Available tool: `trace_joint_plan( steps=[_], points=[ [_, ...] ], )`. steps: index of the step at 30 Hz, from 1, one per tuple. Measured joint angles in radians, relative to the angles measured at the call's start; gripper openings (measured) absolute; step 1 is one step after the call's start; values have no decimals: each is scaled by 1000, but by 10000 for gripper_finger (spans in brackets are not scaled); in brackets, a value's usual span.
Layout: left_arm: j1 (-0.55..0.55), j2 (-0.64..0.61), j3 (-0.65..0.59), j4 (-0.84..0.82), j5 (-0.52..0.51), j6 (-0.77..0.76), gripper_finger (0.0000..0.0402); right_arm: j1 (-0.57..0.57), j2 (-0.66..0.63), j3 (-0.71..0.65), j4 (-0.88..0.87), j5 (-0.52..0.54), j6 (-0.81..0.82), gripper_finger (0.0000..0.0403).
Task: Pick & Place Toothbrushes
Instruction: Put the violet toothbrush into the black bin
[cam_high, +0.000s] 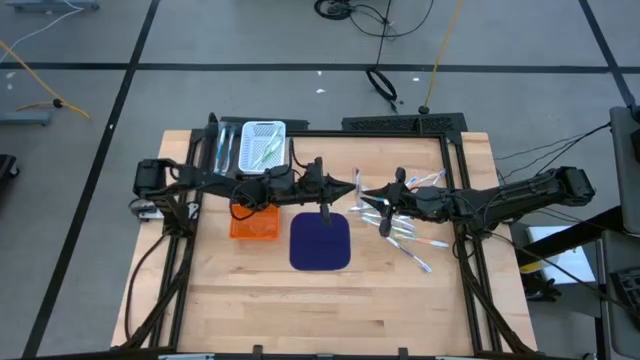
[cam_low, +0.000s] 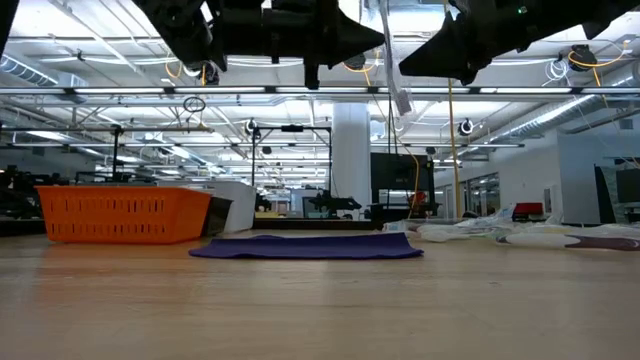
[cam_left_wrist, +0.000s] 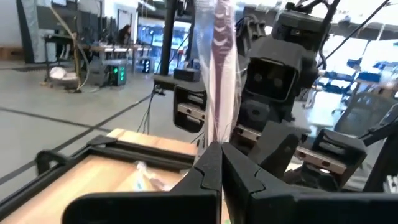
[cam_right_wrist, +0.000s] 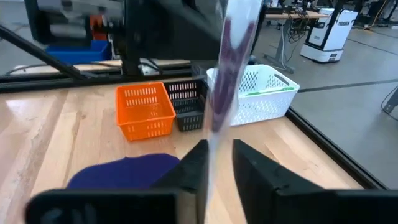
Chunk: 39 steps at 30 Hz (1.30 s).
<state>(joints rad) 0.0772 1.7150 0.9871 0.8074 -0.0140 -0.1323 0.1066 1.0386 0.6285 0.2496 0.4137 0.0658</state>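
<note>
A toothbrush (cam_left_wrist: 217, 68) in a clear wrapper with a pink-purple stripe stands nearly upright in mid-air above the table's middle, between my two grippers. My left gripper (cam_left_wrist: 221, 163) comes level from the table's left and is shut on it. My right gripper (cam_right_wrist: 217, 163) faces it from the right. It is open, with one finger on each side of the toothbrush (cam_right_wrist: 229, 68); whether they touch it I cannot tell. More toothbrushes (cam_high: 400, 225) lie loose on the table under the right arm. The toothbrush's lower end (cam_low: 402, 105) hangs below both grippers. My left gripper pinches the toothbrush's wrapped shaft (cam_left_wrist: 219, 134) between its two fingertips. The fingers come level from the table's left and lie across the shaft. The toothbrush stands nearly upright, lifted clear of the table. The part below the fingers is hidden in the wrist view.
A dark blue mat (cam_high: 320, 242) lies at the table's middle. An orange basket (cam_high: 253, 222) stands to its left. A white basket (cam_high: 263, 145) and a dark basket (cam_right_wrist: 189, 106) stand at the far edge. A black frame (cam_high: 455, 140) runs round the table.
</note>
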Motion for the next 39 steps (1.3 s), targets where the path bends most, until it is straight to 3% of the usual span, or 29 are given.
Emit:
trace_joint_plan(
  steps=[9, 17, 23, 32, 39],
  points=[
    [1, -220, 0, -499, -119, 25, 0, 0, 0, 0, -17, 0, 0, 140],
    [-8, -422, 0, -994, -316, -8, 0, 0, 0, 0, -40, 0, 17, 141],
    [-8, -487, 0, -1265, -460, -109, 0, 0, 0, 0, -41, 0, 19, 138],
    [-6, -467, -2, -1517, -573, -184, 0, 0, -1, 0, -41, 0, 19, 141],
    [-6, -462, -60, -1529, -616, -162, 0, 0, -1, 0, -42, 0, 28, 141]
  ],
)
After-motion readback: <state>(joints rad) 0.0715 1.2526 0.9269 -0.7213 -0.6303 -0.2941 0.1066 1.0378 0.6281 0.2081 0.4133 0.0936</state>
